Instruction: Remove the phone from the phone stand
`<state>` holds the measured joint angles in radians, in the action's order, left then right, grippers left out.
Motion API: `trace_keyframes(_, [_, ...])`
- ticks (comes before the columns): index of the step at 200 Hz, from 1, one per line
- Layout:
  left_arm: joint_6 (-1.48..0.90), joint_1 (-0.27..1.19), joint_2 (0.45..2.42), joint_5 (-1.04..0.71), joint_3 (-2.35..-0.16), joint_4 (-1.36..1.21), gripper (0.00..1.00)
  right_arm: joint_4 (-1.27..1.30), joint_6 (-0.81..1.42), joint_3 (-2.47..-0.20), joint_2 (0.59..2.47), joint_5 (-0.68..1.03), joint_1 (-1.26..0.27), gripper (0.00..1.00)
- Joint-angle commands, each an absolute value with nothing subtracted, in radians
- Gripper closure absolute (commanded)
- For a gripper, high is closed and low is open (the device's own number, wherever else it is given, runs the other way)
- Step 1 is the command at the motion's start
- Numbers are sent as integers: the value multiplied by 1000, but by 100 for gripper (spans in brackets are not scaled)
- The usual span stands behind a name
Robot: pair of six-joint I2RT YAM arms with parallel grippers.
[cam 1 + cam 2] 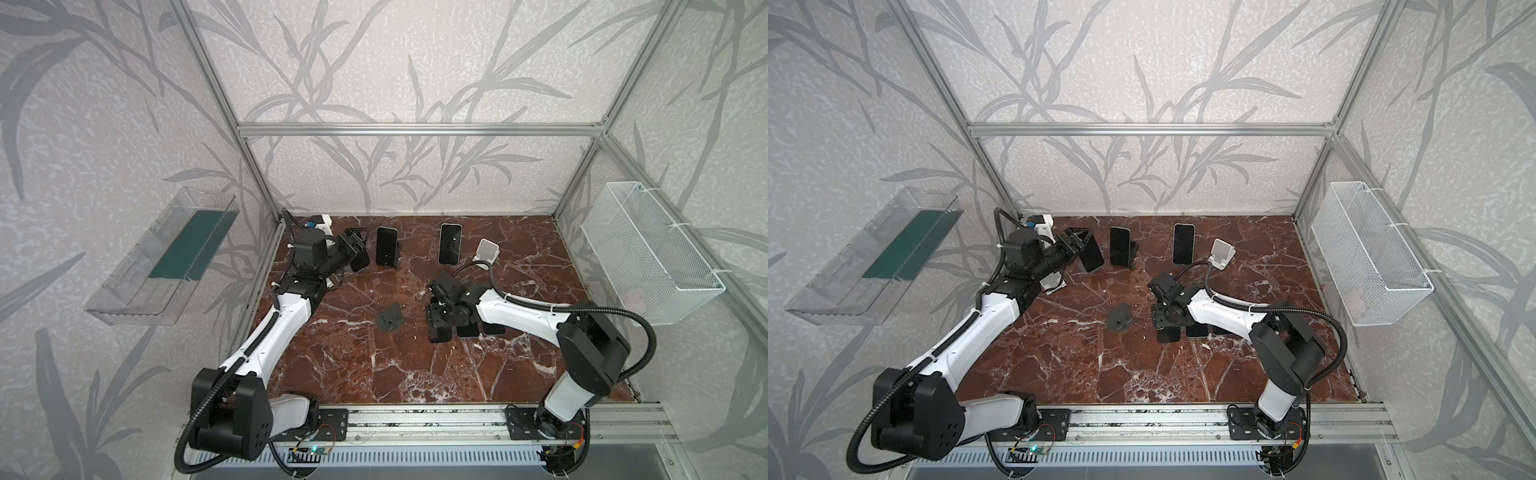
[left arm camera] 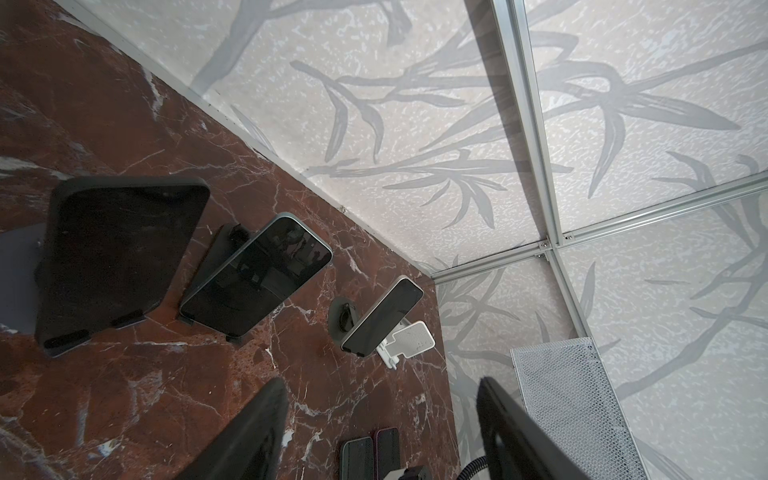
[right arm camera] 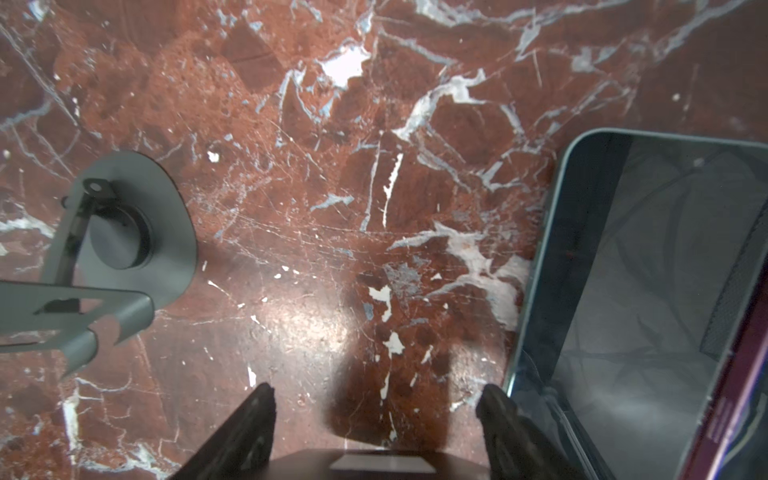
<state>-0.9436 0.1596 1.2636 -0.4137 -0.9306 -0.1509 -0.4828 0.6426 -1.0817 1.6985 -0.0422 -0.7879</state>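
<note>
The black-cased phone (image 2: 120,257) leans on its stand (image 2: 129,321). The left gripper has jaws apart and holds nothing, the right one holds a phone: the left gripper (image 2: 380,386) just beside that stand, the right gripper (image 3: 374,395) far from it. Pinch the phone's long sides, then lift it straight up off the stand.

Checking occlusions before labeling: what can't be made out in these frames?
- Flat phones: right arm covers them in both top views; count unclear.
- White object under left arm: a top view, mostly hidden; identity unclear.
- Phone in right wrist view: cut off by frame edge.
</note>
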Motion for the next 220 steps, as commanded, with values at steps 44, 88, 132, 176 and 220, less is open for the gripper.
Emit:
trace_keyframes(44, [-945, 164, 1280, -419, -925, -173, 27, -435, 645, -1122, 1801, -41, -788, 32])
trace_keyframes(88, [-943, 165, 1278, -417, -924, -174, 27, -425, 661, -1149, 1870, -98, -788, 31])
trace_keyframes(132, [-946, 166, 1277, -419, -923, -177, 27, -444, 680, -1147, 1891, -194, -791, 26])
trace_keyframes(176, [-948, 166, 1281, -422, -925, -179, 27, -469, 690, -1153, 1918, -234, -793, 25])
trace_keyframes(220, [-950, 167, 1284, -421, -922, -179, 27, -486, 706, -1161, 1958, -249, -801, 24])
